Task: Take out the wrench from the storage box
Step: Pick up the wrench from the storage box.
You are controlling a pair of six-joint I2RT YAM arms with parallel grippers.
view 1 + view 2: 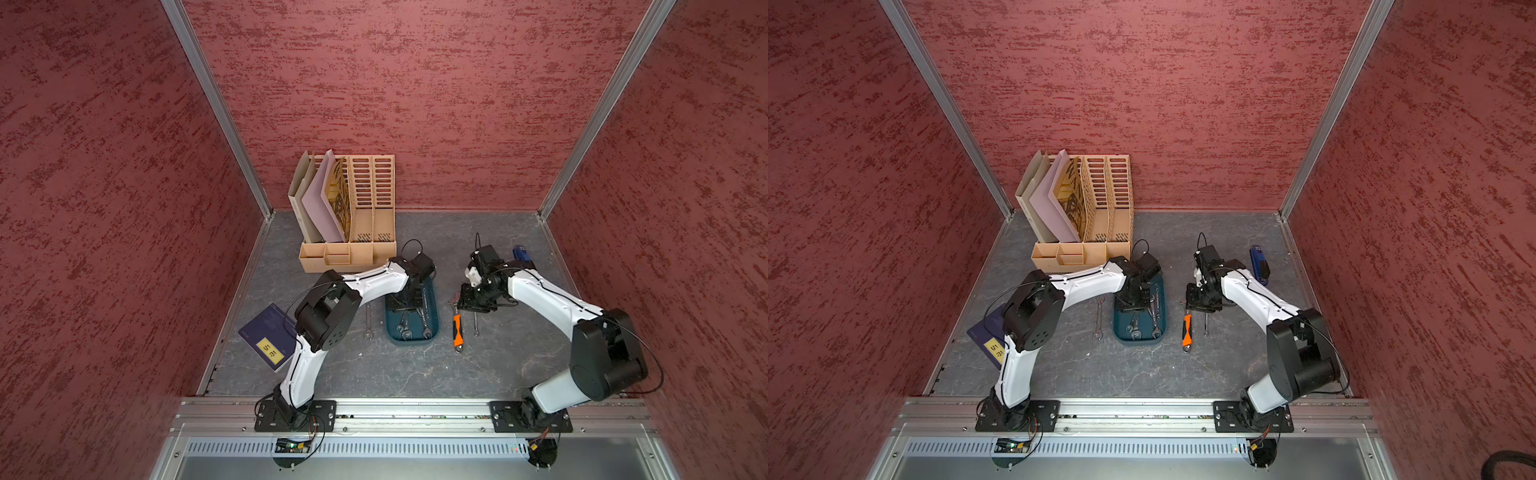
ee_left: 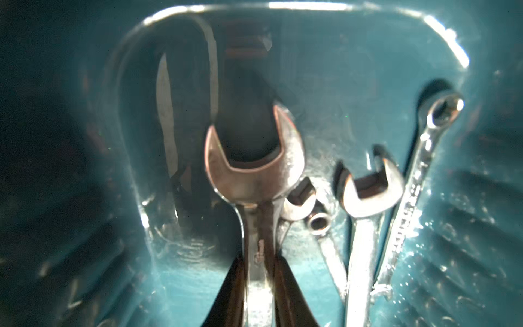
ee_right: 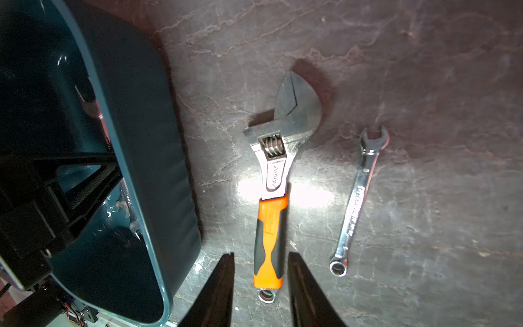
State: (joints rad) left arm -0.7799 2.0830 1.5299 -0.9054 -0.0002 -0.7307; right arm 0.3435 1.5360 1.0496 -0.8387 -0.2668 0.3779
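Our left gripper [image 2: 260, 264] pinches one wrench [image 2: 254, 170] among five heads [image 2: 368, 192] in the storage box [image 3: 158, 170]. Our right gripper [image 3: 260, 256] hangs part-open, empty.

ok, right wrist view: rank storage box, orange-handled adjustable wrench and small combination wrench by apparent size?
1. storage box: largest, even cut off by the frame edge; its rim sits nearer the camera.
2. adjustable wrench.
3. combination wrench: shorter, far thinner; lies beside it on the same table, so this comparison holds.
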